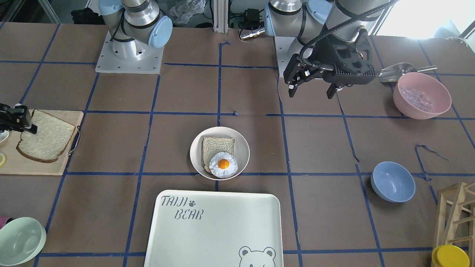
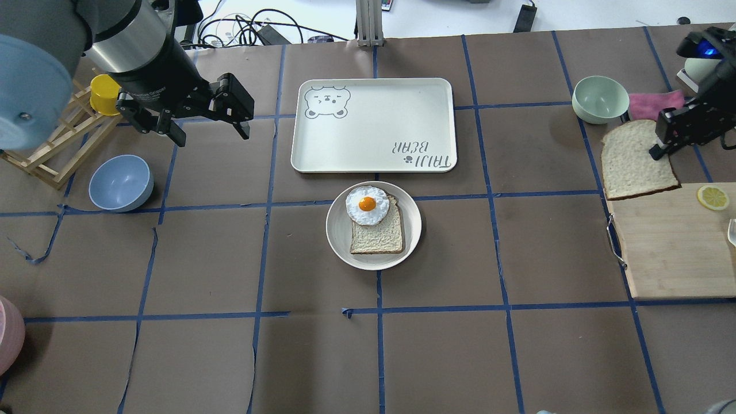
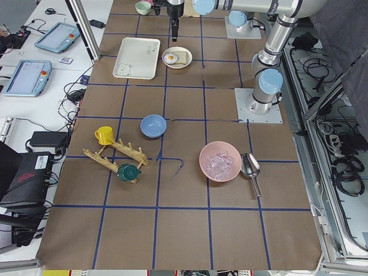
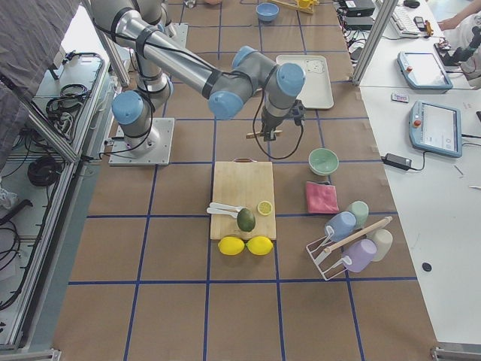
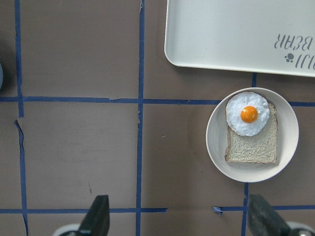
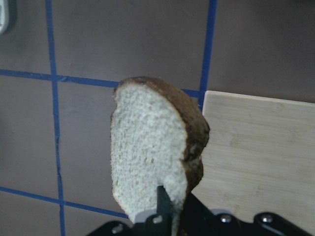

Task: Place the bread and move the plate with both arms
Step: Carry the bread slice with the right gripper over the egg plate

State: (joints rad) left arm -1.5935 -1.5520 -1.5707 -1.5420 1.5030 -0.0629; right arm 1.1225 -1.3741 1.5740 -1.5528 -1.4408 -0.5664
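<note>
The plate (image 2: pixel 338 230) lies between the two claws, well apart from each. It looks stiff and slick-rimmed, so opposite rim edges seem the best hold. The bread (image 2: pixel 632 164), soft and light (easily crushed), hangs pinched by one edge in the right gripper (image 2: pixel 660 148). The left gripper (image 2: pixel 210 131) hovers with its jaws spread.

You have bright, even light from above across the desk (image 2: pixel 230 259), with only a faint, soft shadow beside the blue bowl (image 1: pixel 392 181). In the front-facing view, white glare blows out the top right corner. In your right wrist view the bread (image 6: pixel 147 147) sits close and slightly soft. In the left wrist view the left claw (image 5: pixel 179 222) has blurred fingers (image 5: pixel 98 219) at the bottom edge.
</note>
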